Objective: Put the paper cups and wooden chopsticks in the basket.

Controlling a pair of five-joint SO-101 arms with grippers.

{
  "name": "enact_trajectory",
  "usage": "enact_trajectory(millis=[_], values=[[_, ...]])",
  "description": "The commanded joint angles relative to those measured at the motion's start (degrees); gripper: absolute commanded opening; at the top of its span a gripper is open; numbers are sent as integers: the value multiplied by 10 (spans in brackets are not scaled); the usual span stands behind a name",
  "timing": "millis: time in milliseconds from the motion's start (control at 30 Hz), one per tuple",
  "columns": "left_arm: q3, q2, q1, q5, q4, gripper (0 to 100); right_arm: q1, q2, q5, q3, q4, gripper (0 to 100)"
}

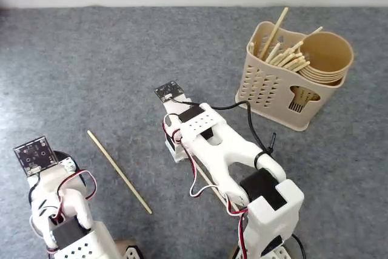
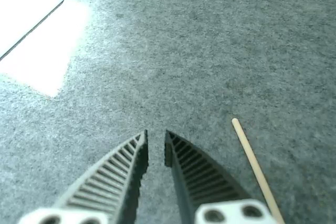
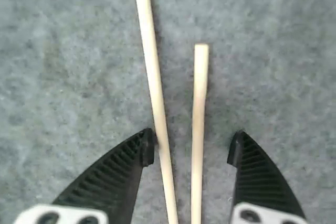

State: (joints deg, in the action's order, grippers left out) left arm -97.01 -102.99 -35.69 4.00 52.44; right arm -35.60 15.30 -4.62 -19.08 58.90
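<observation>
Now my right pincer gapes wide astride pale wooden chopsticks; left pincer narrow; beige plastic basket at two o'clock.

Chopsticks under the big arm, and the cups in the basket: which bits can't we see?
- Two chopsticks between the right gripper's fingers: their near ends are cut off by the right wrist view's edge. In the high view the arm covers most of them.
- Paper cups: the basket wall hides their lower parts, and the stacked rims are too tight to count.
- Basket chopsticks: their lower ends are hidden inside the basket.
</observation>
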Motion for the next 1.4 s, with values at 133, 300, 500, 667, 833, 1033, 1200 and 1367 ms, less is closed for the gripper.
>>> enact_trajectory(millis=[133, 300, 500, 667, 833, 1033, 1200, 1367], values=[[5, 2, -4, -4, -11, 55, 9, 21, -3, 21, -11, 99], [5, 2, -4, -4, -11, 55, 9, 13, -3, 21, -12, 11], [5, 2, -4, -4, -11, 55, 12, -26, -2, 18, 12, 8], [5, 2, -4, -4, -11, 55, 13, -107, 18, 18, 65, 8], [5, 2, -4, -4, -11, 55, 13, -230, 44, 18, 107, 8], [5, 2, -4, -4, -11, 55, 16, -367, 72, 18, 117, 8], [5, 2, -4, -4, -11, 55, 63, -478, 110, 22, 97, 8], [5, 2, -4, -4, -11, 55, 124, -576, 136, 22, 30, 8]])
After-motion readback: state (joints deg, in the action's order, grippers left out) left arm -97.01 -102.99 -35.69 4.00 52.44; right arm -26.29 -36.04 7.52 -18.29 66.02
